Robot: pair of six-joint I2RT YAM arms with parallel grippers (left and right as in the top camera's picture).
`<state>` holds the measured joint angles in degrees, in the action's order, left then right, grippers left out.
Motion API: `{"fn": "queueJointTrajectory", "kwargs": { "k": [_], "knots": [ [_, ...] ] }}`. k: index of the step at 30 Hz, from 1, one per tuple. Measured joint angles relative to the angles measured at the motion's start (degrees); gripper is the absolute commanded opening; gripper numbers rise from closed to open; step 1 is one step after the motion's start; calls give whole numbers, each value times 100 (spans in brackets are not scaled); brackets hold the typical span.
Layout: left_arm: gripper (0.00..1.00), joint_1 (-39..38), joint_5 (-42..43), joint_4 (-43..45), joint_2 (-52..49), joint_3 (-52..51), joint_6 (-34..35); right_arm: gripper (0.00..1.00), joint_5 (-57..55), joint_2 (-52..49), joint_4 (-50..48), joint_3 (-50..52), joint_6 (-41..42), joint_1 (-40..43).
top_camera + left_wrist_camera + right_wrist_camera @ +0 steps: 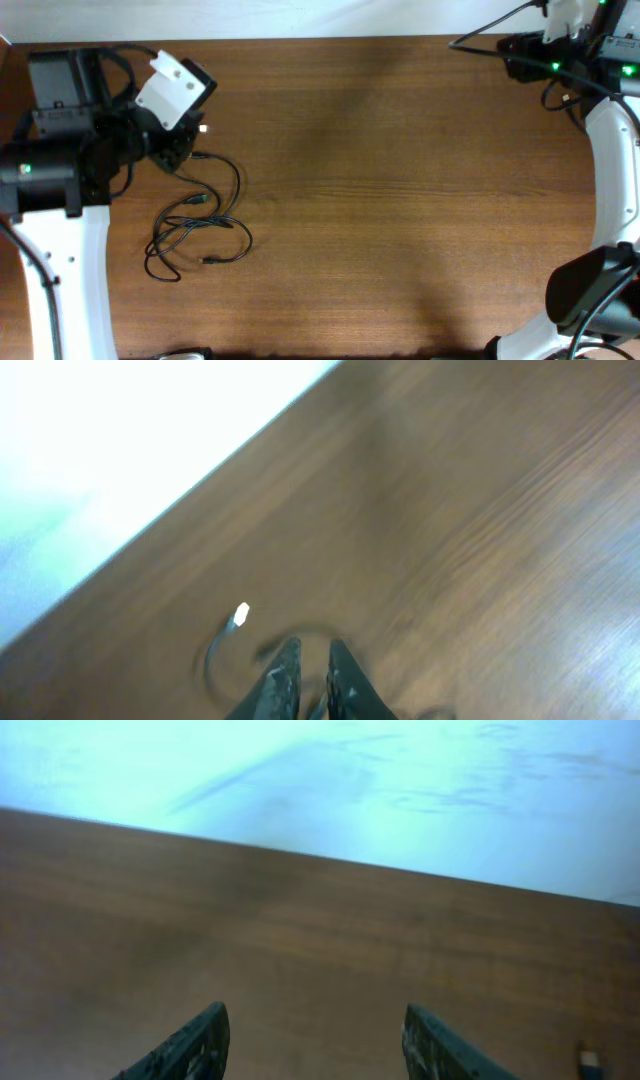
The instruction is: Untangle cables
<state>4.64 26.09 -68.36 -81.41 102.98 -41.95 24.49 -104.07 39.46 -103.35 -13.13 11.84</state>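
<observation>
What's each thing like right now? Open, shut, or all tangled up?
left end effector, fingers nearly together; too blurred to tell if it pinches a cable.
right end effector, open and empty, over bare wood.
cables, loose tangled loops lying on the table, one strand running up to the left end effector.

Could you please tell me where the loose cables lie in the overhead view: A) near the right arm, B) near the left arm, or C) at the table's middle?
B: the cables curl on the table close beside the left arm, far from the right arm.
</observation>
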Motion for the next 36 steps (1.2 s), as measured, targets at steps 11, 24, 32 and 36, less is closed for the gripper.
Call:
{"fn": "queueJointTrajectory", "kwargs": {
  "k": [11, 24, 32, 36],
  "knots": [
    [28, -197, -789, -1231, -1338, -2, 11, 66, -92, 52, 774, 7, -83, -162],
    [51, -197, -435, -2345, -1541, -7, -422, 72, -728, 55, 855, 7, -103, -1670],
    [98, -356, -114, -2789, -1541, -348, -839, 72, -933, 63, 1001, 7, -105, -1670],
    [98, -479, -573, -2144, -1541, -584, -619, 72, -951, 63, 1025, 7, -107, -1670]
  ]
}}
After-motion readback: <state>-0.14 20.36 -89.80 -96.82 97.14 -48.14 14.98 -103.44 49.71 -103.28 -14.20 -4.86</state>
